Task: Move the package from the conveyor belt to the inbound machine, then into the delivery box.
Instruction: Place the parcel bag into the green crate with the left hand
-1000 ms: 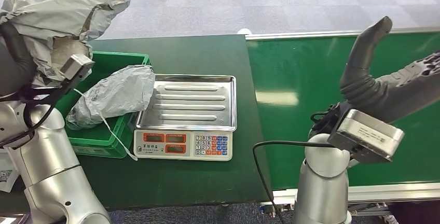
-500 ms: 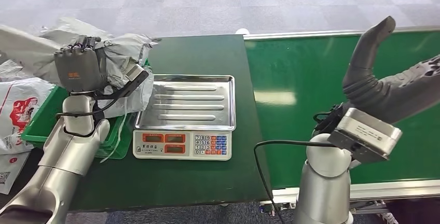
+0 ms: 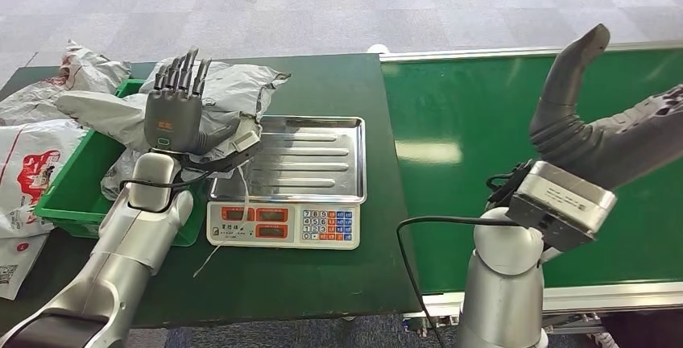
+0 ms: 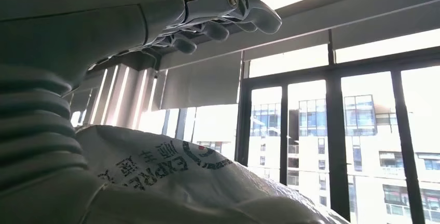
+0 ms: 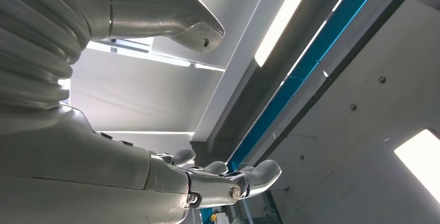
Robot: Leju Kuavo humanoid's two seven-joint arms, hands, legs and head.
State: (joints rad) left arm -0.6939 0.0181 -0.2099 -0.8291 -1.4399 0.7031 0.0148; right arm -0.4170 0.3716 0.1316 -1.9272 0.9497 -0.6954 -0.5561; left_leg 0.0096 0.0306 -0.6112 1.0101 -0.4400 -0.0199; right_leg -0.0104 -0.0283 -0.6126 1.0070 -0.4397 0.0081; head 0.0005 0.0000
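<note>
Grey crumpled plastic mailer package (image 3: 229,90) lies over the green plastic delivery box (image 3: 76,191), beside the steel-trayed weighing scale (image 3: 291,179). We see our left hand (image 3: 171,114) upright before it, fingers spread, empty. Our right hand (image 5: 171,130) is spread, empty.

I can read "EXPRESS" printed in dark letters, beside Chinese characters, on the grey package (image 4: 171,182) lying right by my wrist; the digits on the scale's (image 3: 282,223) keys are readable too.
</note>
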